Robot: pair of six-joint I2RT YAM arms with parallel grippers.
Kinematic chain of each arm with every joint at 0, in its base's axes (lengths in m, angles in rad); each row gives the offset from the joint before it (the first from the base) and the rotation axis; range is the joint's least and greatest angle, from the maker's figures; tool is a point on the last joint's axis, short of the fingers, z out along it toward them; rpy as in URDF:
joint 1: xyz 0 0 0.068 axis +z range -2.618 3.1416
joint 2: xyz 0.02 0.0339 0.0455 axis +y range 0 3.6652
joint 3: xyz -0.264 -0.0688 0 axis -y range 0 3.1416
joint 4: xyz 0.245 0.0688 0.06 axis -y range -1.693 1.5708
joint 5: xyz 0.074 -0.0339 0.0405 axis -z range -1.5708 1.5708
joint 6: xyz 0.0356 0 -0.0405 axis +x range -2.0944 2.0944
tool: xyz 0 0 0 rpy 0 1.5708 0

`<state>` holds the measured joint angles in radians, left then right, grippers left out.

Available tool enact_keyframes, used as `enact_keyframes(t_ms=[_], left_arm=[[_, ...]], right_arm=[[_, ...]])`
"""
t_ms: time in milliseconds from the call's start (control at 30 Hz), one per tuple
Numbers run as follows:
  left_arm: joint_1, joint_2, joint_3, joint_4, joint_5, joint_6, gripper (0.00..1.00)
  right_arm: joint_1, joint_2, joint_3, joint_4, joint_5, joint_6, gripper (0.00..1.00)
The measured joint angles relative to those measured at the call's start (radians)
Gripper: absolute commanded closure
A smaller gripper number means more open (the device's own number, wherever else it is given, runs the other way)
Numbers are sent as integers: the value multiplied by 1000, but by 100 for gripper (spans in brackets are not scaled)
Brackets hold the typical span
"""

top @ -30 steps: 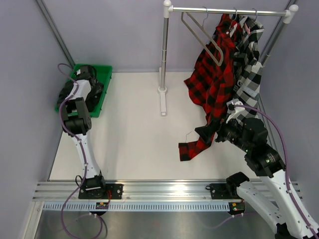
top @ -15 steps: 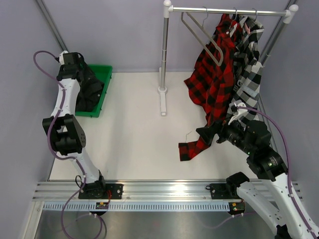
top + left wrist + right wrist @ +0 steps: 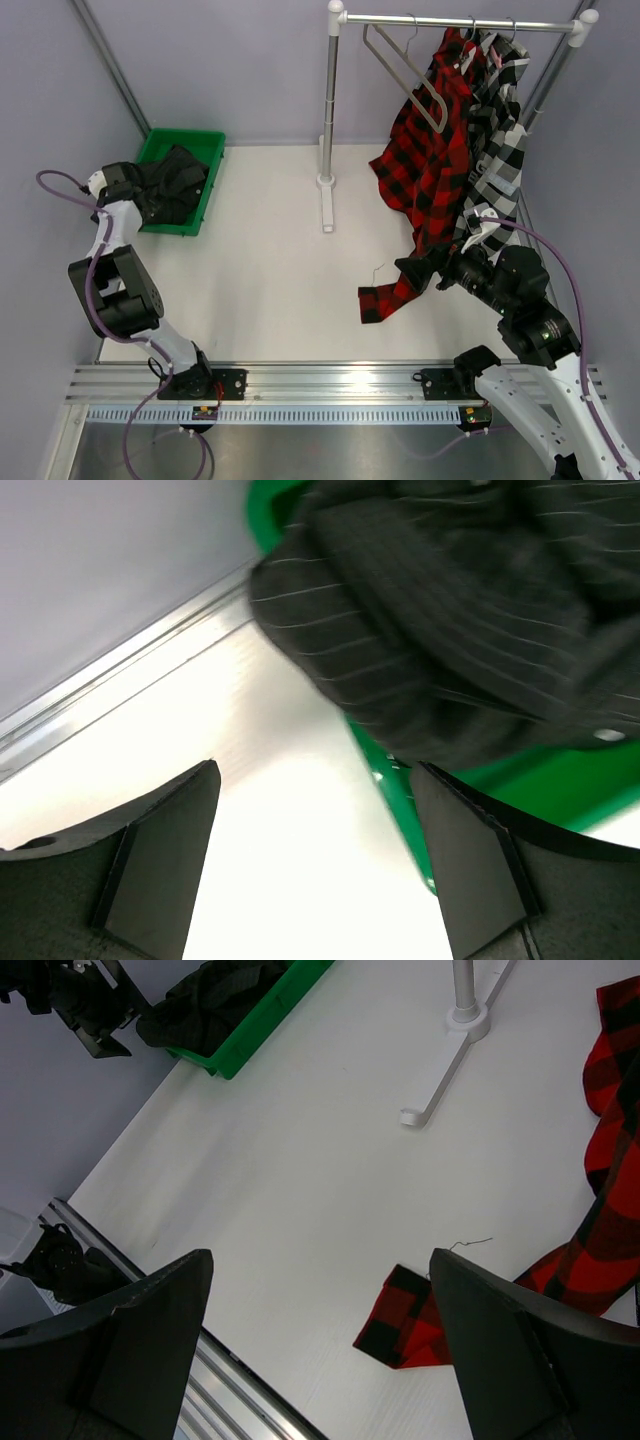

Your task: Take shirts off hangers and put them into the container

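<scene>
A dark charcoal pinstriped shirt (image 3: 172,193) lies bunched in the green container (image 3: 207,143) and spills over its rim (image 3: 392,798). My left gripper (image 3: 137,199) hovers low at the container's near left side, open, with only bare table between its fingers (image 3: 160,860). The red-and-black plaid shirt (image 3: 432,150) hangs on a hanger on the rail, its sleeve cuff (image 3: 377,301) resting on the table. Behind it hangs the black-and-white plaid shirt (image 3: 503,148). My right gripper (image 3: 414,268) stands open next to the red sleeve, holding nothing. An empty hanger (image 3: 404,66) hangs on the rail.
The clothes rail's upright post (image 3: 327,100) and its white foot (image 3: 327,208) stand mid-table. A slanted pole (image 3: 108,58) runs behind the container. The aluminium rail (image 3: 320,380) borders the table's near edge. In the right wrist view the red cuff (image 3: 405,1320) lies by the right finger.
My left arm has swung off the container, first to its back left, then down to its near left side. The charcoal shirt stays in the container. The right arm hardly moved.
</scene>
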<state>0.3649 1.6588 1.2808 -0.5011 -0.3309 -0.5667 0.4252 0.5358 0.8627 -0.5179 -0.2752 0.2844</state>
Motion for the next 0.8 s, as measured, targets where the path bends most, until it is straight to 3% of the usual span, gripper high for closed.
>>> enact_keyframes(t_ms=[133,400,800], left_arm=[[26,22,-21,50,-8,0,18],[24,214,93,133,37,24,19],[2,318,168,113,81,69,21]], right_arm=[[0,1,0,0,-4,0,1],[0,21,0,0,-3,0,1],[0,74,-9,0,-3,0,1]])
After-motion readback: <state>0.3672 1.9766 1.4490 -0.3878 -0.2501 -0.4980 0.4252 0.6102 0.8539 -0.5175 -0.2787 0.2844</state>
